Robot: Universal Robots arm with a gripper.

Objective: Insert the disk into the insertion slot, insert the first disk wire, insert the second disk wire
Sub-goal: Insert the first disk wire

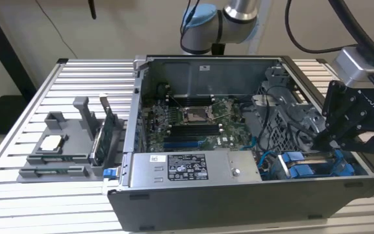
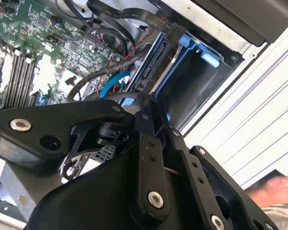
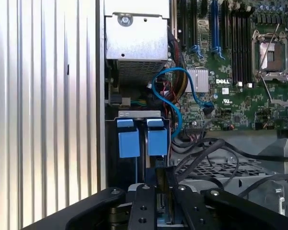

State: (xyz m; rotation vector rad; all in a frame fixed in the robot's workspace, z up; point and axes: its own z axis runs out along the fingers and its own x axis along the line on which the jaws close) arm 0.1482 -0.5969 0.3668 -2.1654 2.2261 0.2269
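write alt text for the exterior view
A black gripper reaches down into an open computer case at the exterior view's right, close above the blue-clipped slot. The case sits on a slatted metal table, with a grey parts holder at the exterior view's left.

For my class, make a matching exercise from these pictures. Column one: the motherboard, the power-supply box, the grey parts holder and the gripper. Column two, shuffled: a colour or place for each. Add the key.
Column one
1. motherboard
2. power-supply box
3. grey parts holder
4. gripper

Column two
A. on the slatted table, outside the computer case
B. at the insertion slot with blue clips, at the exterior view's right
C. green, inside the case
D. silver-grey, with a printed label, inside the case

Pairs: 1-C, 2-D, 3-A, 4-B
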